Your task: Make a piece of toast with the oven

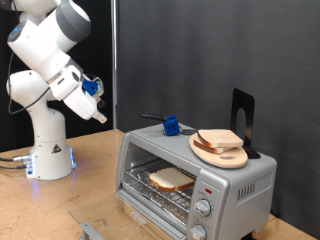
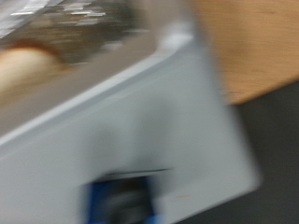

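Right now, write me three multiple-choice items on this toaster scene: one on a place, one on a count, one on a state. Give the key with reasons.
1. Where does the round light-wood board lie?
A. On top of the boxy silver-grey toaster oven
B. On the wooden table
C. Inside the oven

2. How many round knobs show on the oven's front?
A. One
B. Two
C. Four

3. Where is the pale tan slice of bread with a brown crust?
A. Between the hand's fingers
B. On the wire rack inside the oven
C. On the table

Key: 1 A, the board rests on the oven's roof. 2 B, two knobs sit one above the other. 3 B, the slice lies on the rack, while the robot's hand hangs apart, to the exterior view's left.
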Controlling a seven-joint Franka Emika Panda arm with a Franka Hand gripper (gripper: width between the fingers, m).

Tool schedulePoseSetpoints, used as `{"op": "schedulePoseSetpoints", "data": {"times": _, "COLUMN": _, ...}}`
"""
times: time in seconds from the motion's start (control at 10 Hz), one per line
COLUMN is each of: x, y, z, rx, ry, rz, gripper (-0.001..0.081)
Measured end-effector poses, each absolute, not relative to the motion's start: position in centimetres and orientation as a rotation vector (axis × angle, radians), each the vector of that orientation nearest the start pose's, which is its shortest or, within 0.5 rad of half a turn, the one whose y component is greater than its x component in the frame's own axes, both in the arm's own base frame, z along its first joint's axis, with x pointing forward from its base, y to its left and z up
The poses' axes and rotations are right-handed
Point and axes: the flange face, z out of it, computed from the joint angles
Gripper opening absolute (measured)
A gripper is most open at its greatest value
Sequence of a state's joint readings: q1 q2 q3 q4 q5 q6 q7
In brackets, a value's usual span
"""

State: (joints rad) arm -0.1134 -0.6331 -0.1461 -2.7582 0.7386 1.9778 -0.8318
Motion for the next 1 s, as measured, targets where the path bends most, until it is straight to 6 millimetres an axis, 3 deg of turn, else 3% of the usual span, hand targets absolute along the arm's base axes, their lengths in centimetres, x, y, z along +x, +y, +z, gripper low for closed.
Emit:
{"op": "schedulePoseSetpoints", "data": {"times": 0.2, "x": 32.6, "y": -3.6, "z": 39.6, "rx": -2.301, "ry": -0.201, "rz": -0.017, "gripper": 0.0808}}
{"op": "schedulePoseSetpoints", "data": {"times": 0.4, "x": 32.9, "y": -4.8, "z": 38.6, "rx": -2.209, "ry": -0.147, "rz": 0.237, "gripper": 0.0808}}
{"op": "schedulePoseSetpoints", "data": {"times": 0.5, "x": 33.3, "y": -4.8, "z": 38.6, "rx": -2.228, "ry": -0.142, "rz": 0.18, "gripper": 0.0808}}
{"op": "schedulePoseSetpoints", "data": {"times": 0.7, "x": 33.6, "y": -4.7, "z": 38.6, "rx": -2.165, "ry": 0.088, "rz": 0.08, "gripper": 0.0808}}
{"op": "schedulePoseSetpoints", "data": {"times": 1.0, "x": 32.8, "y": -8.5, "z": 38.0, "rx": -2.025, "ry": 0.491, "rz": -0.101, "gripper": 0.0808}}
